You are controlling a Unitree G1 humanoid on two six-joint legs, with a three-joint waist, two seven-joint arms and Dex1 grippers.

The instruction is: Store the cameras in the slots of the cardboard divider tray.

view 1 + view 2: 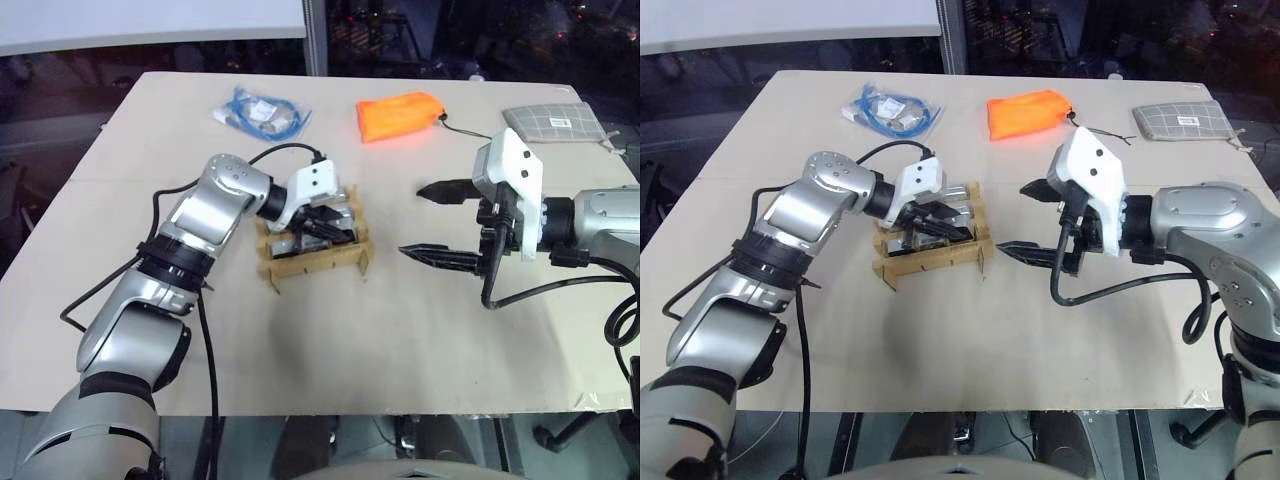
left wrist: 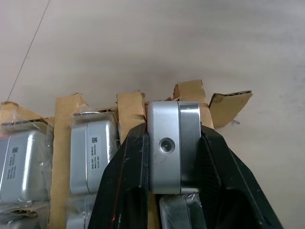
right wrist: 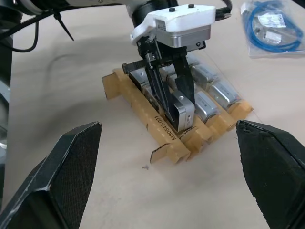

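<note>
— Over the cardboard divider tray, mid-table: left gripper, fingers pinching a camera at a corner slot.
— And beside it?
— Other cameras already slotted in. Right gripper off to the right, well apart, fingers spread wide, holding nothing.

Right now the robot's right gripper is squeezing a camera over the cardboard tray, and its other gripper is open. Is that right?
Not quite: the left gripper is squeezing the camera over the cardboard tray, as the left wrist view shows. The open one is the right gripper.
</note>
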